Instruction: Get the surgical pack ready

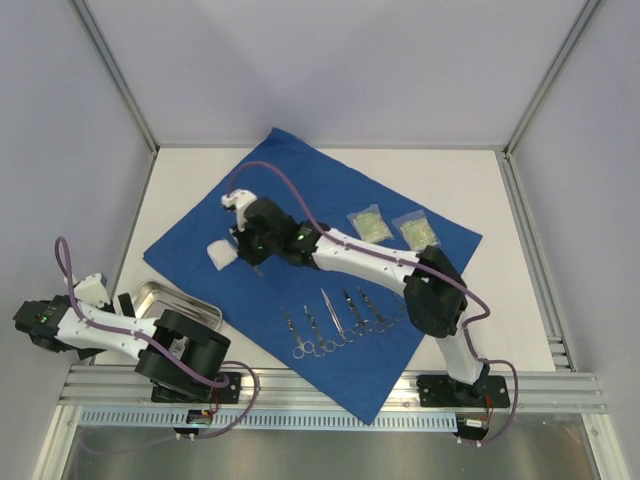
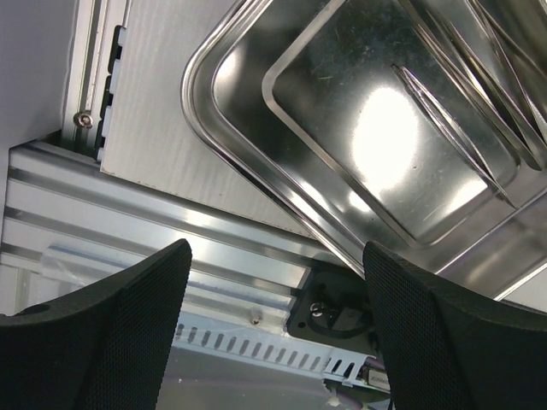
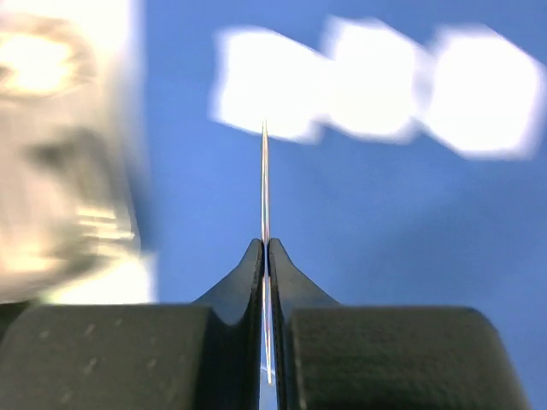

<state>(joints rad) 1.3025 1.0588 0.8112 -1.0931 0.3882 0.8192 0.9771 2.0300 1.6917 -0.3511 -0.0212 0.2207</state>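
The surgical pack's royal-blue drape [image 1: 330,205] lies spread flat and skewed across the table. My right gripper [image 1: 252,258] reaches over its left part. In the right wrist view it [image 3: 267,245] is shut on a thin steel instrument [image 3: 264,171] held edge-on above the drape [image 3: 385,239]. White gauze [image 1: 222,254] lies just left of it and shows as blurred squares [image 3: 376,85]. My left gripper [image 1: 124,304] is open and empty beside the steel tray [image 1: 190,305], above the near rail [image 2: 275,253].
Several scissors and forceps [image 1: 335,322] lie in a row on the drape's near part. Two clear packets [image 1: 368,222] [image 1: 416,232] lie at its right. The tray [image 2: 342,128] sits off the drape at the near left, by the aluminium rail [image 1: 330,385].
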